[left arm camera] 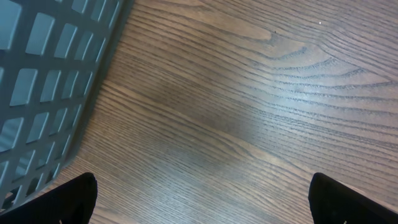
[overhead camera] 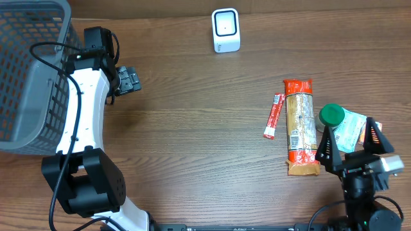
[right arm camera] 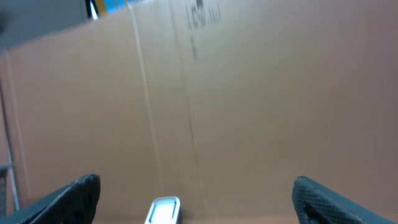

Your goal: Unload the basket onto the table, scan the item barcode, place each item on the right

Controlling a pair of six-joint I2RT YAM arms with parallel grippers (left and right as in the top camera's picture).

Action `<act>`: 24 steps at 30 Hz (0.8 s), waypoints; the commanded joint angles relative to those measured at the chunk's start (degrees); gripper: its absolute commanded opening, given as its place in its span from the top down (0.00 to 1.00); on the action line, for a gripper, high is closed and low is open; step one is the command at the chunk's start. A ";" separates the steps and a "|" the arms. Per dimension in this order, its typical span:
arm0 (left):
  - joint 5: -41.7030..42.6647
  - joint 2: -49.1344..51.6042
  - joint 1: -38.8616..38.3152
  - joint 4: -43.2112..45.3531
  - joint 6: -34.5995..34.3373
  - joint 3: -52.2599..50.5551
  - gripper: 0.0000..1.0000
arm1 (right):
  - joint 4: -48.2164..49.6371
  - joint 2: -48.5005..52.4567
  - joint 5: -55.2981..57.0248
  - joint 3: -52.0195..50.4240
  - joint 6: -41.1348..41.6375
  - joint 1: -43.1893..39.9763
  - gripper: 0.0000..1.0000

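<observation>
The white barcode scanner (overhead camera: pixel 226 30) stands at the back middle of the table; its top (right arm camera: pixel 163 210) peeks in low in the right wrist view. The items lie at the right: a slim red stick packet (overhead camera: pixel 274 115), a long orange-ended cracker pack (overhead camera: pixel 302 126), a green-lidded tub (overhead camera: pixel 332 115) and a teal packet (overhead camera: pixel 350 130). My right gripper (overhead camera: pixel 353 142) hangs open just in front of the tub and teal packet, holding nothing (right arm camera: pixel 196 199). My left gripper (overhead camera: pixel 128 79) is open and empty beside the basket, over bare wood (left arm camera: pixel 202 202).
A grey mesh basket (overhead camera: pixel 29 70) fills the far left corner, and its wall (left arm camera: pixel 43 93) shows close on the left in the left wrist view. A brown cardboard wall (right arm camera: pixel 249 93) rises behind the table.
</observation>
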 commanded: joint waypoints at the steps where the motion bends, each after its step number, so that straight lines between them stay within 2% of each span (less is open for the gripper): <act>1: 0.28 -0.46 -0.48 0.00 0.63 1.01 0.00 | -1.16 -0.68 -0.31 -2.71 -0.35 -0.20 0.00; 8: 0.28 -0.46 -0.48 0.00 0.63 1.01 0.00 | -8.57 -0.68 -0.31 -3.78 -0.37 -0.20 0.00; 16: 0.28 -0.46 -0.48 0.00 0.63 1.01 0.00 | -22.14 -0.68 -0.33 -3.78 -0.33 -0.20 0.00; 24: 0.28 -0.46 -0.42 0.00 0.63 1.01 0.00 | -21.92 -0.68 -1.31 -3.78 -0.13 -0.15 0.00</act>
